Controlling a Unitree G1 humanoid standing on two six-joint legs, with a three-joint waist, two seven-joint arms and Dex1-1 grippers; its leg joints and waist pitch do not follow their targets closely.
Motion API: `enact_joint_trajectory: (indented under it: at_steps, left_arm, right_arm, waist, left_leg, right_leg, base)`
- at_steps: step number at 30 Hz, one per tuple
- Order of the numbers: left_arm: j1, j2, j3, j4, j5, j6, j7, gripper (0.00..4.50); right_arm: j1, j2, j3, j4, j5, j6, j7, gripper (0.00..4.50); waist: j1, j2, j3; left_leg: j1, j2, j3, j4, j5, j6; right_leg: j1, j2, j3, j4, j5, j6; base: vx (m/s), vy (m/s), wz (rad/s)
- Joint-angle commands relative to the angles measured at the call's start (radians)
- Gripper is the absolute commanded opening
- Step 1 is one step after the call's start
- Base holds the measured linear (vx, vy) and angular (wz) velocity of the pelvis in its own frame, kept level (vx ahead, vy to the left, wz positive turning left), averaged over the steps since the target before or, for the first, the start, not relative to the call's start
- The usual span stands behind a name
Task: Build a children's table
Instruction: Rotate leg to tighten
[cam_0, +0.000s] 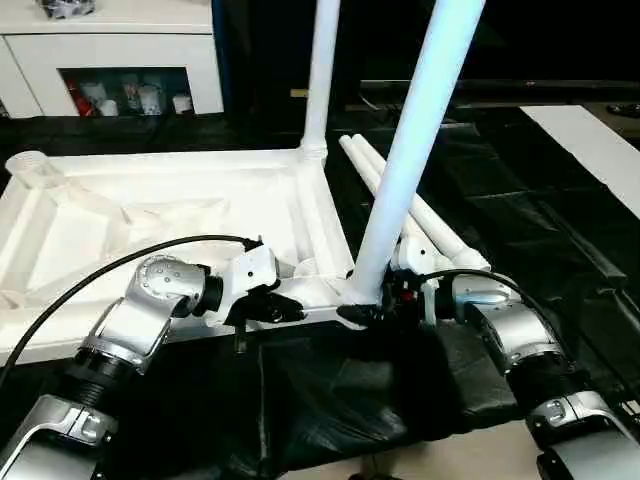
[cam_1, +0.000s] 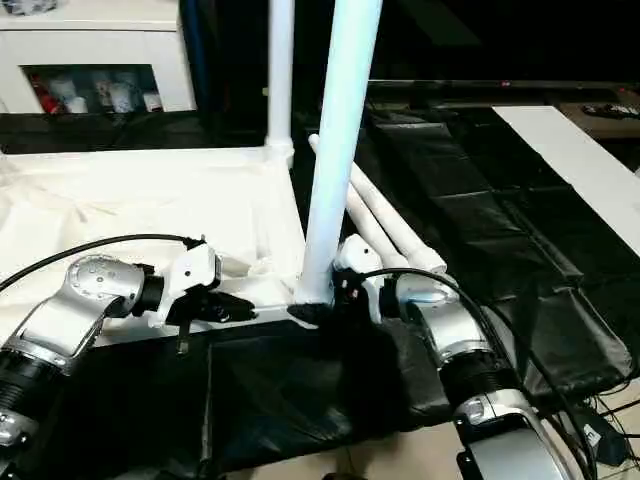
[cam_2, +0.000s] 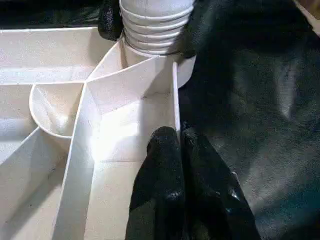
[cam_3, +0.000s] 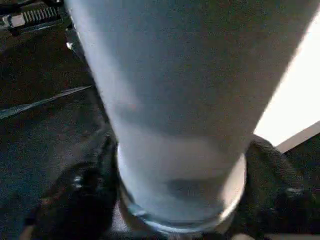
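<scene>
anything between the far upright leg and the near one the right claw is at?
Only the tabletop's raised side rim runs between the far leg and near leg; nothing sits on it. Left eye view.

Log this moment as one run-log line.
stage: second leg at near corner socket | right gripper fingers around leg base | left gripper shut on tabletop rim

White plastic table top lies upside down, ribbed underside up, on black sheeting. One leg stands upright in the far right corner socket. Second leg sits in the near right corner socket, leaning slightly right. Two spare legs lie side by side just right of the top. Far left socket empty.
</scene>
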Motion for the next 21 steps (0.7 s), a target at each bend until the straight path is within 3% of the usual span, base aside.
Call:
enact_joint_trajectory:
  at_steps: [1, 5, 6, 8, 11, 13, 16, 18, 20, 21]
  left_arm:
    - [0.0, -0.011, -0.029, 0.008, -0.008, -0.019, -0.008, 0.0]
    - [-0.007, -0.038, -0.02, 0.012, -0.011, 0.019, 0.033, 0.0]
    - [-0.012, -0.052, -0.017, 0.02, -0.004, 0.04, 0.061, 0.0]
    - [-0.015, -0.058, -0.016, 0.024, 0.001, 0.052, 0.074, 0.0]
    - [-0.043, -0.164, -0.006, 0.053, 0.041, 0.163, 0.248, 0.0]
    - [-0.045, -0.179, -0.008, 0.053, 0.047, 0.174, 0.266, 0.0]
    - [-0.047, -0.244, -0.012, 0.049, 0.059, 0.213, 0.344, 0.0]
    - [-0.047, -0.289, -0.018, 0.045, 0.065, 0.237, 0.396, 0.0]
    - [-0.045, -0.313, -0.027, 0.041, 0.072, 0.238, 0.416, 0.0]
    - [-0.044, -0.326, -0.036, 0.042, 0.079, 0.231, 0.425, 0.0]
  right_arm:
    - [0.023, 0.021, 0.035, -0.046, 0.021, 0.032, 0.043, 2.94]
    - [0.04, 0.057, -0.005, -0.048, 0.046, 0.085, -0.037, 2.75]
    - [0.034, 0.084, -0.023, -0.017, 0.024, 0.07, -0.122, 2.75]
    - [0.03, 0.097, -0.032, 0.001, 0.013, 0.057, -0.165, 2.74]
    - [-0.041, 0.228, -0.14, 0.173, 0.009, 0.062, -0.554, 2.72]
    - [-0.05, 0.242, -0.15, 0.191, 0.008, 0.064, -0.595, 2.72]
    - [-0.075, 0.286, -0.161, 0.234, -0.01, 0.069, -0.713, 2.72]
    - [-0.093, 0.319, -0.178, 0.262, -0.009, 0.07, -0.78, 2.72]
    - [-0.102, 0.339, -0.181, 0.274, -0.011, 0.045, -0.792, 2.72]
    - [-0.111, 0.356, -0.187, 0.283, -0.008, 0.02, -0.789, 2.72]
  waist:
    - [0.0, 0.009, -0.061]
    - [0.001, 0.01, -0.062]
    - [-0.001, 0.009, -0.062]
    - [-0.007, 0.009, -0.058]
    - [-0.018, 0.008, -0.054]
    - [-0.029, 0.009, -0.053]
    - [-0.039, 0.012, -0.053]
    - [-0.044, 0.007, -0.053]
    - [-0.043, 0.008, -0.051]
    - [-0.044, 0.009, -0.05]
  left_leg:
    - [0.026, 0.063, -0.023, -0.069, -0.274, 0.002]
    - [0.025, 0.063, -0.021, -0.069, -0.266, 0.001]
    - [0.025, 0.063, -0.022, -0.069, -0.272, -0.002]
    - [0.028, 0.06, -0.025, -0.071, -0.311, -0.021]
    - [0.035, 0.058, -0.034, -0.073, -0.381, -0.056]
    - [0.035, 0.057, -0.041, -0.074, -0.414, -0.074]
    - [0.035, 0.057, -0.043, -0.076, -0.451, -0.064]
    - [0.038, 0.056, -0.043, -0.075, -0.47, -0.068]
    - [0.047, 0.053, -0.041, -0.068, -0.494, -0.06]
    - [0.045, 0.052, -0.044, -0.068, -0.509, -0.055]
  right_leg:
    - [0.035, -0.086, 0.051, -0.069, -0.285, -0.198]
    - [0.034, -0.087, 0.05, -0.066, -0.27, -0.205]
    - [0.034, -0.087, 0.05, -0.066, -0.277, -0.204]
    - [0.029, -0.092, 0.051, -0.076, -0.356, -0.191]
    - [0.022, -0.095, 0.048, -0.087, -0.481, -0.165]
    - [0.022, -0.098, 0.042, -0.094, -0.553, -0.138]
    - [0.02, -0.094, 0.041, -0.101, -0.546, -0.124]
    - [0.014, -0.091, 0.04, -0.1, -0.548, -0.125]
    - [0.005, -0.094, 0.039, -0.114, -0.594, -0.106]
    - [0.005, -0.096, 0.035, -0.12, -0.626, -0.086]
  base:
    - [0.0, 0.0, 0.0]
    - [0.0, 0.0, 0.0]
    - [0.0, 0.0, 0.0]
    - [0.0, 0.0, 0.0]
    - [0.0, 0.0, 0.0]
    - [-0.057, 0.007, -0.1]
    - [0.0, 0.0, 0.0]
    - [0.0, 0.0, 0.0]
    - [0.0, 0.0, 0.0]
    - [0.0, 0.0, 0.0]
